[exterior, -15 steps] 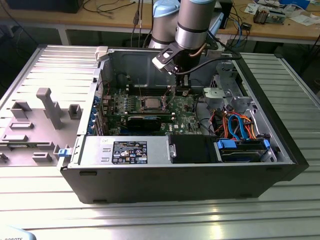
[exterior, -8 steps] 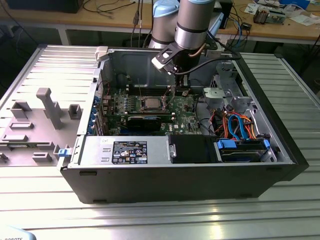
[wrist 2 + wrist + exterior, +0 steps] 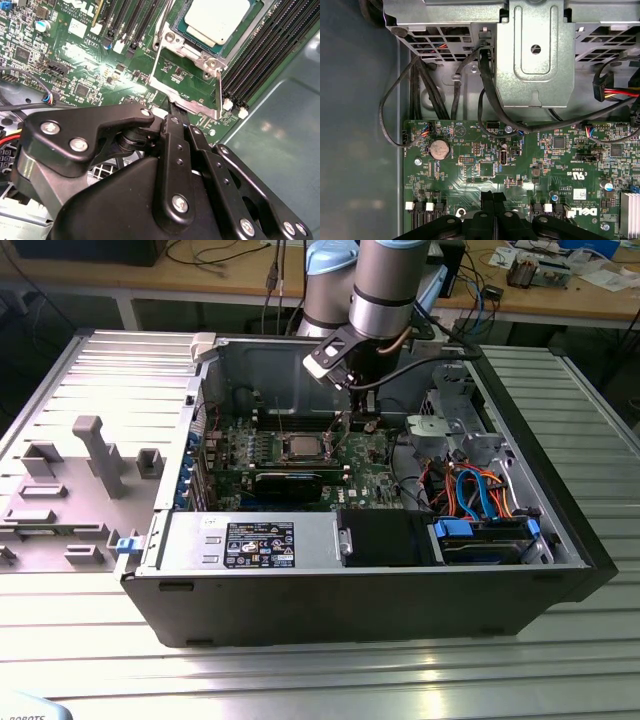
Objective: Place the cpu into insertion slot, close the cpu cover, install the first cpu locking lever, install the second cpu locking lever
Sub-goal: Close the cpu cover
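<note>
I am holding my black pincer (image 3: 173, 107) pressed together, its tips at the outer edge of the thin silvery square-framed cpu cover (image 3: 186, 102), which is lying open beside the small silver-rimmed square insertion slot (image 3: 172, 39). The pale silver-tan flat square cpu (image 3: 217, 19) is sitting in that slot on the green motherboard (image 3: 75, 65).

- In the second wrist view the cpu (image 3: 216, 20) runs off the picture's edge, and the hand (image 3: 172, 106) hides much of the motherboard (image 3: 75, 50).
- Whether the hand's closed tips pinch anything beside the cpu cover (image 3: 197, 103) cannot be told.
- In the exterior view the insertion slot (image 3: 302, 447) is small, but its levers can be made out.
- In the first wrist view the hand (image 3: 493, 197) is cut off by the picture's edge.
</note>
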Controlling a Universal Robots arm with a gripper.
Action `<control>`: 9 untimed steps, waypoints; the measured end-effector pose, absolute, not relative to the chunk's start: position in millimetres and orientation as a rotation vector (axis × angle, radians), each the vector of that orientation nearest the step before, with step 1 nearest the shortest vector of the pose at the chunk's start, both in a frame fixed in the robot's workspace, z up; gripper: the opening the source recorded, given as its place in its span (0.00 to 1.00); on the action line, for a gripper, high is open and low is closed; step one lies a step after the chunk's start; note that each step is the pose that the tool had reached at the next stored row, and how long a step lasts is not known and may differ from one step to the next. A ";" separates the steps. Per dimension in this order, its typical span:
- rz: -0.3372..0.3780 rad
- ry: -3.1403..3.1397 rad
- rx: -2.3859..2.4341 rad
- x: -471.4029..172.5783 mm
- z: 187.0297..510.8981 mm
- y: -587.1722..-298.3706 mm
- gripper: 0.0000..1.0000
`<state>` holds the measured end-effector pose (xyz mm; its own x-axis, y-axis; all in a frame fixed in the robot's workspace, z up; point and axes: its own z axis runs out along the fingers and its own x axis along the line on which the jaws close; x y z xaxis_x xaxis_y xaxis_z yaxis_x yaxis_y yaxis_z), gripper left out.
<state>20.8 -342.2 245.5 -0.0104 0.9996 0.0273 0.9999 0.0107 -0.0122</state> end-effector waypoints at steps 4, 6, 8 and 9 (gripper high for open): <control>-0.016 -2.213 -2.190 20.7 245.4 -342.3 0.11; -0.016 -2.213 -2.190 19.8 245.3 -342.3 0.11; -0.016 -2.213 -2.190 18.0 245.2 -342.3 0.11; -0.016 -2.213 -2.190 16.0 245.3 -342.3 0.11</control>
<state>16.0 -342.3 245.3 -0.0103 0.9996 0.0271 0.9999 0.0107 -0.0122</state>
